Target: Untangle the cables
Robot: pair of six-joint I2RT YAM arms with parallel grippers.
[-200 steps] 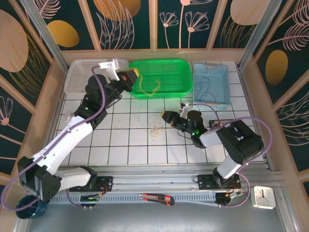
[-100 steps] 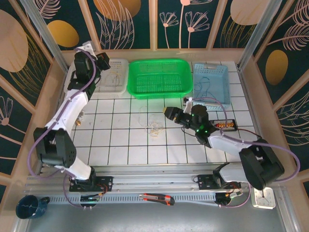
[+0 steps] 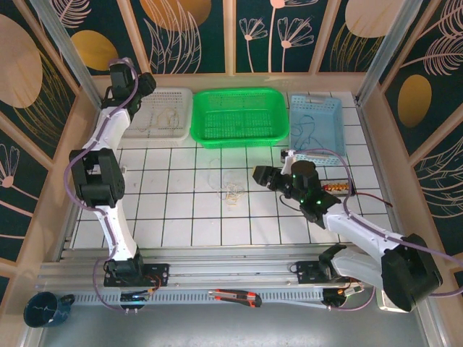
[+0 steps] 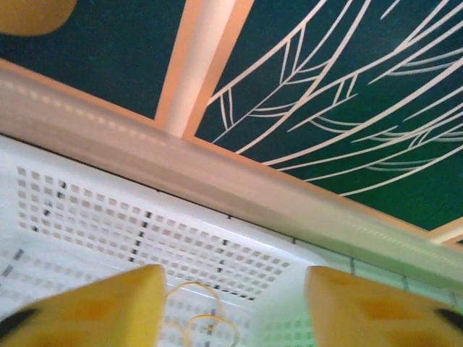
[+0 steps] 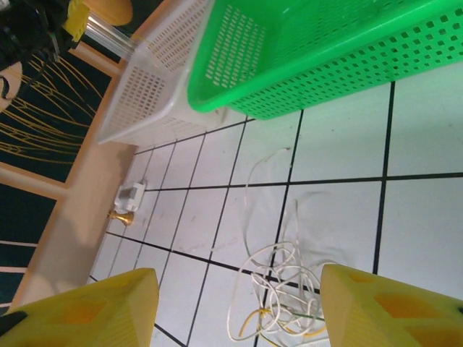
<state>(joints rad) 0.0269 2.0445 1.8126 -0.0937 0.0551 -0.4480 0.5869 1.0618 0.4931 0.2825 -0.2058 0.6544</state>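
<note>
White tiles [image 5: 340, 137] hold the cables [image 5: 269, 280]; I see right gripper [image 5: 239, 269] wide above them, left gripper [image 4: 233, 269] wide over white basket [image 4: 108, 217]

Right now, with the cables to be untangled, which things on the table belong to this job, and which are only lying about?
Belong to the job:
- tangled cables
- yellow cable in the white basket
- blue cable in the blue basket
- green basket, probably for sorting

Only lying about:
- box cutter
- blue mug
</note>
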